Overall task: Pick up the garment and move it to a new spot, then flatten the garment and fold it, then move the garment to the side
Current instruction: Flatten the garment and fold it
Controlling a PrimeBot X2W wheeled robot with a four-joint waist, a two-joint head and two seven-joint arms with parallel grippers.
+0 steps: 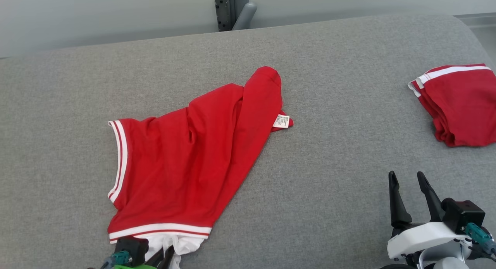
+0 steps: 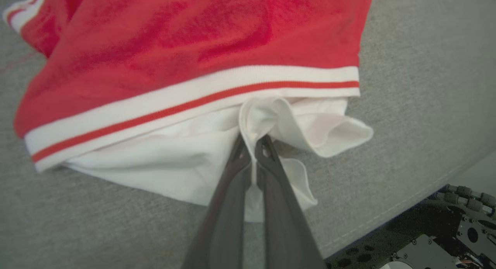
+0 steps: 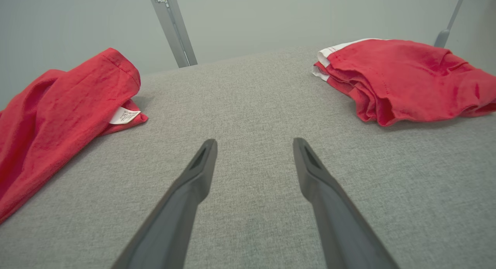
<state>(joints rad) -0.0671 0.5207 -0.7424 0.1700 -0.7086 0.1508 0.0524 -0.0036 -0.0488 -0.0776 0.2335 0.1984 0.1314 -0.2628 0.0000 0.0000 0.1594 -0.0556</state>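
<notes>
While pinched at its white flap (image 2: pixel 271 118) by the left claw (image 2: pixel 254 145), lies crumpled and half twisted on the grey counter (image 1: pixel 329 183), well to the left of the folded red pile (image 1: pixel 461 102) and nearer the robot than that pile: one garment (image 1: pixel 186 160), red knit, white-and-red striped bands.

Handling, by judgement: light, soft, limp. Sags and trails if lifted by one point. Not fragile. Likely to drag instead of sliding on the cloth cover.

Hold points, by judgement: striped band (image 2: pixel 193 98) and corners; also the far red lobe beside the care label (image 1: pixel 281 121), the part closest to the pile.

Left claw: clenched on the white flap just under the striped band, fingertips together with cloth between. Sits low at the garment's edge farthest from the pile.

Right claw (image 1: pixel 407 178): released, fingers spread, holding nothing. Hovers over bare counter on the robot's side of the pile, aimed away from the robot, apart from both pile and garment.
</notes>
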